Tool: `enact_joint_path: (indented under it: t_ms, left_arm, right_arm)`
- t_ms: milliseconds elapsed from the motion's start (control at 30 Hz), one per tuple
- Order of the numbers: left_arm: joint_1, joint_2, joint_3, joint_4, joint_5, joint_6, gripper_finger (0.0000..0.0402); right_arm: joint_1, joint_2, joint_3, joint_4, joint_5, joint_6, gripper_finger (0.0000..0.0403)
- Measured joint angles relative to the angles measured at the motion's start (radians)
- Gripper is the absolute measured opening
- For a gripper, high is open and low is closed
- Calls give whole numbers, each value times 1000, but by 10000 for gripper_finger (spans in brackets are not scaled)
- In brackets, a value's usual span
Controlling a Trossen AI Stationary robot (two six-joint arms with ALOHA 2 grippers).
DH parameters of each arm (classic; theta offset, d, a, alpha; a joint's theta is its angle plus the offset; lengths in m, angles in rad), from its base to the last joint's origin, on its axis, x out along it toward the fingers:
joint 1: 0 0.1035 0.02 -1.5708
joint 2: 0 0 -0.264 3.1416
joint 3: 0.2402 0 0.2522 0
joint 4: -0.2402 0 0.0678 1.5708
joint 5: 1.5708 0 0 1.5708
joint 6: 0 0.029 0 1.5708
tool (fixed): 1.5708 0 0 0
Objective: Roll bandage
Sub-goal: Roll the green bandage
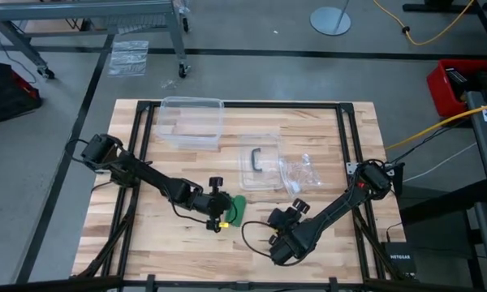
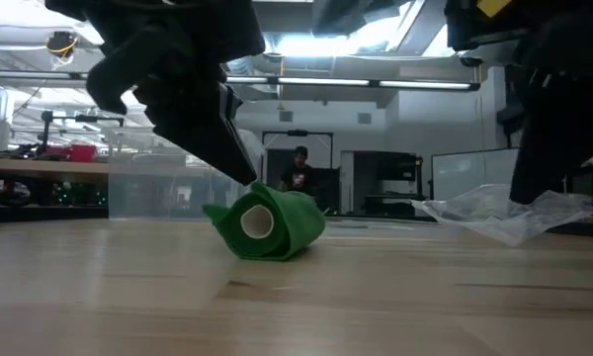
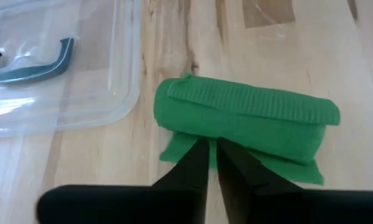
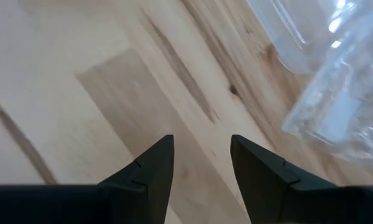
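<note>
The bright green bandage (image 1: 237,211) lies as a short roll (image 3: 248,118) on the wooden table, left of centre toward the near edge. It rests on its side, with a flat loose tail (image 3: 286,168) spread under it. In the low view the roll's hollow end (image 2: 259,223) faces the camera. My left gripper (image 3: 212,149) slants down onto the roll, its fingers almost together. My right gripper (image 4: 202,155) hangs open over bare wood to the right of the bandage (image 1: 280,246), touching nothing. My left gripper meets the bandage at the roll's lower side (image 3: 212,134), where the loose tail comes out from under it. Its fingertips (image 3: 199,155) stand a narrow slit apart, with green cloth showing in the slit. They slant down from the table's left. The roll rests on the table.
A clear plastic box (image 1: 192,122) stands at the far side. Its clear lid with a dark handle (image 1: 258,162) lies just beyond the bandage. A crumpled clear plastic bag (image 1: 299,172) lies to the right of the lid. Bare wood lies along the near edge.
</note>
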Motion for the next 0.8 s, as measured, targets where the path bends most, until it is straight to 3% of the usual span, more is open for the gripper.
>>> enact_joint_path:
  t_ms: [367,533,800]
  left_arm:
    - [-10,0,0,-1,-5,-156,164]
    - [-46,0,0,0,44,-175,173]
    - [-111,19,2,27,54,-151,155]
  right_arm:
    - [1,-57,0,-138,-56,24,165]
    - [1,-72,0,-200,-67,24,165]
    - [1,-72,0,-211,-83,24,165]
